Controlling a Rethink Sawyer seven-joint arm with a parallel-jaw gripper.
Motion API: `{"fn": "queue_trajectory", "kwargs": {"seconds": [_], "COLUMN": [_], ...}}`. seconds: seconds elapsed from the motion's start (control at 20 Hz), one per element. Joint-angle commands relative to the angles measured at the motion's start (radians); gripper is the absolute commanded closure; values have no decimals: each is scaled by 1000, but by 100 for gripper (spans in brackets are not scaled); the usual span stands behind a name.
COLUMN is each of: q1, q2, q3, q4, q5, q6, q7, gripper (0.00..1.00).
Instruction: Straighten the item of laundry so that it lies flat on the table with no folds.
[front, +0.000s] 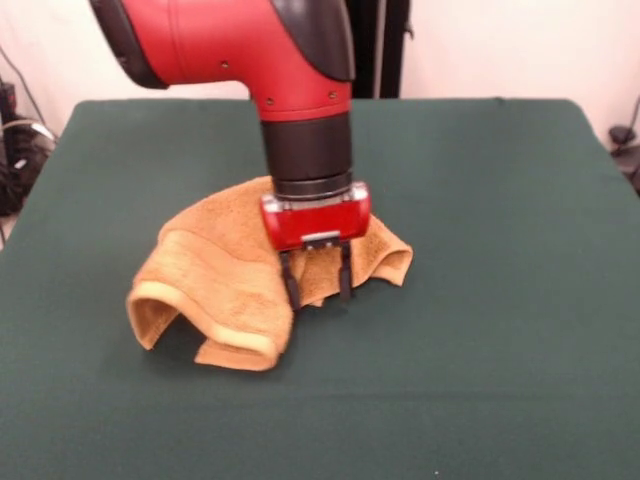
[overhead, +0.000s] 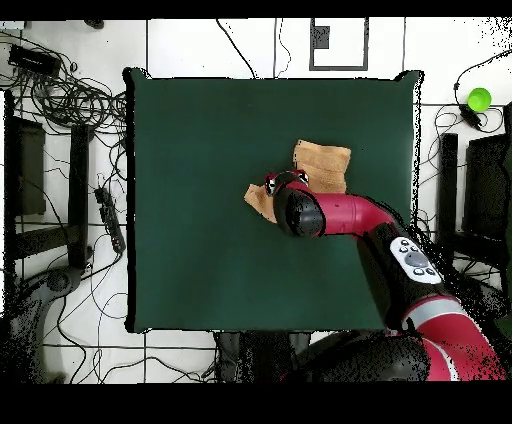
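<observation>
The towel lay crumpled near the middle of the table, one hemmed edge curled under at the front and a fold bunched up beneath the arm. The gripper stood right over that bunch, fingers wide apart with cloth between them, probably pushing the fold sideways so it could be spread out flat.

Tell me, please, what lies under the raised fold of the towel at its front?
Under the towel's arched front fold only shadowed green table shows. Deeper in, the cloth covers everything. The gripper stands against the towel; it is not pinching cloth.
</observation>
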Motion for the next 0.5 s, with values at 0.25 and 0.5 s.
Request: {"fn": "queue_trajectory", "kwargs": {"seconds": [0.25,0.5], "q1": [25,26], "q2": [24,38], "q3": [121,138], "q4": [45,39], "q5": [-40,-43], "q6": [-48,-49], "q7": [72,64], "gripper": [0,0]}}
